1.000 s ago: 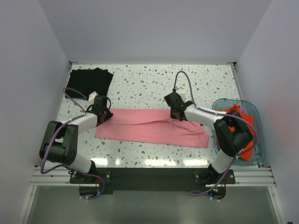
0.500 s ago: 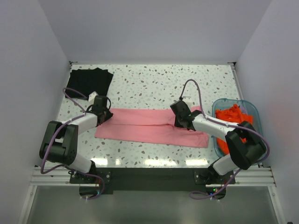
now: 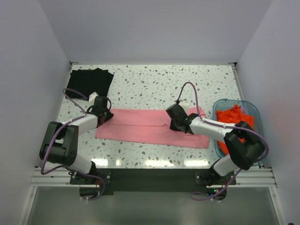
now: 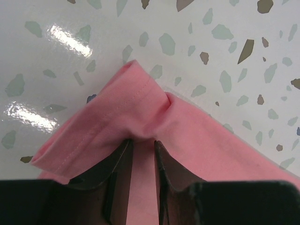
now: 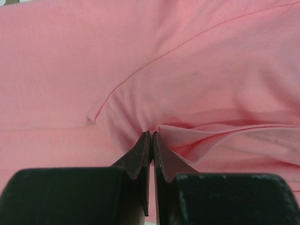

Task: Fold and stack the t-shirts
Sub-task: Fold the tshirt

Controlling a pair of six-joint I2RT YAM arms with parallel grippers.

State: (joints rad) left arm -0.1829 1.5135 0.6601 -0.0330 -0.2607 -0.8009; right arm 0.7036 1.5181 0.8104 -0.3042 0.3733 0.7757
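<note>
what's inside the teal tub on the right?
Bunched orange-red cloth lies in the tub. The right arm covers the tub's near part, so how many shirts are in it, and anything beneath the cloth, cannot be seen.

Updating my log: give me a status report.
Left pincer part open at pink t-shirt edge. Right pincer shut on its middle. Black t-shirt and tub lie clear of it.

We see the pink t-shirt [image 4: 140, 117] as soft matt cloth with a stitched hem, worktop [image 4: 225, 42] glossy and speckled, teal tub [image 3: 261, 138] see-through plastic
</note>
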